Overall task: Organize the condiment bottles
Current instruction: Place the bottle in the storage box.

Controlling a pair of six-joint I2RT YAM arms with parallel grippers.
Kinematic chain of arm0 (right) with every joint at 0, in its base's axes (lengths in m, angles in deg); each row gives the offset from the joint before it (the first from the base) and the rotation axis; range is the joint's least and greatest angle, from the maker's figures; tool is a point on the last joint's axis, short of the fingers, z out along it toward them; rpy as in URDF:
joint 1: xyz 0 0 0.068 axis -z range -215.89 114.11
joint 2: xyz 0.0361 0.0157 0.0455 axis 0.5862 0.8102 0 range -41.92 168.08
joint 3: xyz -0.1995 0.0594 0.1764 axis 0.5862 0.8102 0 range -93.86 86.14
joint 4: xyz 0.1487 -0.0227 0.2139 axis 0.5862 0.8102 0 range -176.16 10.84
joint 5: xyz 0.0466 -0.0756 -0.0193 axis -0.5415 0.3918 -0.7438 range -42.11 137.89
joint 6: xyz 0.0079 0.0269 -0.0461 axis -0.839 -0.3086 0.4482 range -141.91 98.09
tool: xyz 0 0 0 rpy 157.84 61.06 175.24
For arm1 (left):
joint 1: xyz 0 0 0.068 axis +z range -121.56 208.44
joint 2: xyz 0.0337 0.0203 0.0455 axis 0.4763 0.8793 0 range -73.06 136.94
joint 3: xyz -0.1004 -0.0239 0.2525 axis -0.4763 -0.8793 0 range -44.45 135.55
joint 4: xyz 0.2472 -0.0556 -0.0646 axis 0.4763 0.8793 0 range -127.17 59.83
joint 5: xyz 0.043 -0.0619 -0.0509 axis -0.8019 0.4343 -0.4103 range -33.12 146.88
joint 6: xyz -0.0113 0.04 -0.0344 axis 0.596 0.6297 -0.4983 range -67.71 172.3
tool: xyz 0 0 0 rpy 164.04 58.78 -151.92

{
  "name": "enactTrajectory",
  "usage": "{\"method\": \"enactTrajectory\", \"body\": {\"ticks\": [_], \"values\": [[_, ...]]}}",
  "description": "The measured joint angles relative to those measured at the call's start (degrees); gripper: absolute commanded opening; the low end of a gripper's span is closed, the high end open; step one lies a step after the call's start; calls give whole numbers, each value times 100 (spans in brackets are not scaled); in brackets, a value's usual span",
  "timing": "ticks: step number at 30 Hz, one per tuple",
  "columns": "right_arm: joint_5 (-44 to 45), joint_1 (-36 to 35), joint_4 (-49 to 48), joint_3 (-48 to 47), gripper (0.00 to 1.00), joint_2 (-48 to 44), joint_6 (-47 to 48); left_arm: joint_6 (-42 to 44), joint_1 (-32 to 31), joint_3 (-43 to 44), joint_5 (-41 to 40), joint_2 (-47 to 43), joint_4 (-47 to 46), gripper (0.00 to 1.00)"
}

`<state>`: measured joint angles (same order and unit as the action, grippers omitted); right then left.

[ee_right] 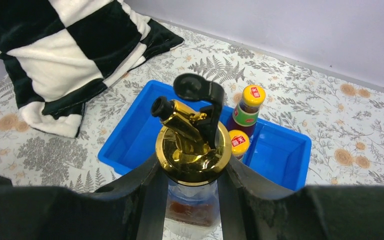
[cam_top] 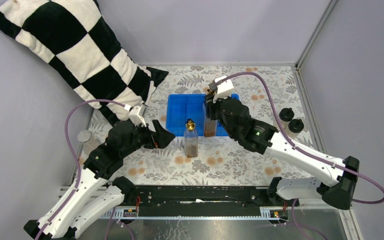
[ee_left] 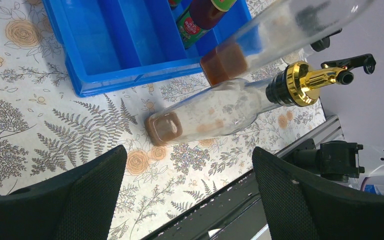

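Right gripper (ee_right: 191, 175) is clamped on the neck of a gold-spout bottle (ee_right: 192, 145), just under the spout, and the bottle hangs upright at the near wall of the blue tray (ee_left: 130, 75). I can't tell if its base clears that wall or touches it. That's my main worry: push forward while it's too low and the base catches the rim, then the bottle twists in the fingers or shoves the whole tray back.

The two orange-capped bottles (ee_right: 252, 100) already stand together in a middle compartment. If the held one goes in beside them and comes in crooked, it could knock them over. It's also gripped high on a tall, thin bottle, so I'd guess any quick move makes the bottom swing.

Left gripper (ee_left: 189, 152) has its fingers spread wide with nothing in them, and it points at the second gold-spout bottle (ee_left: 215, 112), which stands on the table just in front of the tray, close beside the held one. Close off-centre and one finger probably tips it, maybe into its neighbour.

The black-capped shakers (cam_top: 295, 125) sit far right and a silver-lidded jar (cam_top: 84, 136) far left, both off the tray.
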<state>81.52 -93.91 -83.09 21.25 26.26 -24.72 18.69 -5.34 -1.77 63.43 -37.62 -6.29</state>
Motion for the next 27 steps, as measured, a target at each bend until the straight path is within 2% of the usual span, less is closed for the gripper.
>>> {"method": "enactTrajectory", "body": {"ticks": [13,27], "values": [[-592,485,63,-861,25,581,24,0,0,-2,0,0,0,99],[-933,695,-90,-1897,24,1814,39,0,-37,-4,-2,-2,0,99]]}}
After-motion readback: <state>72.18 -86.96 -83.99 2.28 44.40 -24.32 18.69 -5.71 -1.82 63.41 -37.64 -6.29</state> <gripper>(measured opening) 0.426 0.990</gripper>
